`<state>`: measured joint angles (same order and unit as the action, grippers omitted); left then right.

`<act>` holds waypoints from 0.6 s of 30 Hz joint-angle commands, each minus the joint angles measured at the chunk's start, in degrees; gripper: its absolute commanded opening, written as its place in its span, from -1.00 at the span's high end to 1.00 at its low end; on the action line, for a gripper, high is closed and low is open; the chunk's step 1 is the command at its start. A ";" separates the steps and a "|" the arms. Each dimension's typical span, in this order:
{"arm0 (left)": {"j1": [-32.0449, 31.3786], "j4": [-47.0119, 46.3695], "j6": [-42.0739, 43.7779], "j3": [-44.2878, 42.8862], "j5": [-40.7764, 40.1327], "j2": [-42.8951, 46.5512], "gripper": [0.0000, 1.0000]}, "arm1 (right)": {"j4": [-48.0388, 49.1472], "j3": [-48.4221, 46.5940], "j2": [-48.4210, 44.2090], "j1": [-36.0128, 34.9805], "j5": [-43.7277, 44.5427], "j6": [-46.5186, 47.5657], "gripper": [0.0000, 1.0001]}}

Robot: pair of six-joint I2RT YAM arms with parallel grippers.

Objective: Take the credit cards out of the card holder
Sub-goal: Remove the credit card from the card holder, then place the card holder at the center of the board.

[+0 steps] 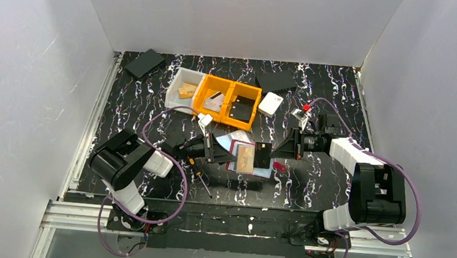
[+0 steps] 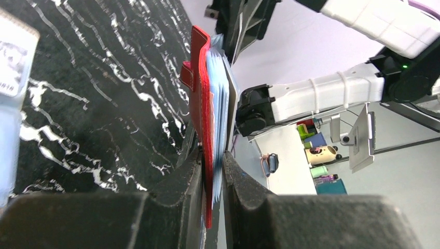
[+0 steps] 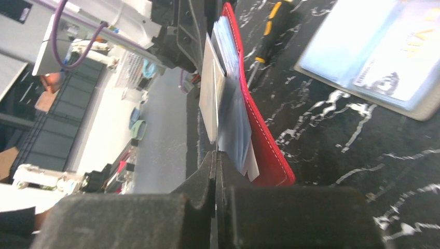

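Pinching the red card holder [image 2: 200, 93] between its fingers, the left gripper [image 2: 211, 158] has it edge-on. Light-blue plastic sleeves [image 2: 218, 93] sit fanned inside the holder. On the holder's opposite side the right gripper [image 3: 216, 158] has its fingers pressed together, tips right under a black card [image 3: 209, 88] seen edge-on; whether they grip it cannot be told. Beside the holder, another open card holder with light-blue sleeves [image 3: 373, 46] lies on the table [image 3: 337, 135], its print too blurred to read. A yellow-and-black screwdriver [image 3: 270, 26] lies near the holder.
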<state>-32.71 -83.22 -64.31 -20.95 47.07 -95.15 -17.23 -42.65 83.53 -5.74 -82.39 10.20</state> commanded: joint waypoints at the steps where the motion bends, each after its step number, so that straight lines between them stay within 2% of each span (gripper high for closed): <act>1: 0.01 -1.37 0.84 1.15 -0.01 -3.88 1.00 | 1.14 -1.41 -2.16 2.06 4.40 0.26 0.97; 9: -3.77 -0.46 1.33 -0.28 -6.16 -10.81 1.00 | -0.63 -2.26 -1.78 4.00 5.10 1.89 0.97; 12: -5.73 0.06 1.61 -0.84 -10.86 -12.54 0.97 | -2.83 -2.69 -1.42 4.31 5.92 3.80 0.97; 14: -6.62 1.62 2.41 -0.41 -13.87 -12.16 0.87 | -3.02 -2.70 -1.35 4.37 6.14 3.99 0.97; 18: -8.22 10.29 5.38 2.09 -20.73 -6.03 0.38 | -3.34 -2.83 -0.84 4.33 6.30 4.24 0.97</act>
<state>-39.77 -78.96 -62.76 -20.34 34.61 -107.85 -19.20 -43.13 82.76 -1.61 -76.16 12.62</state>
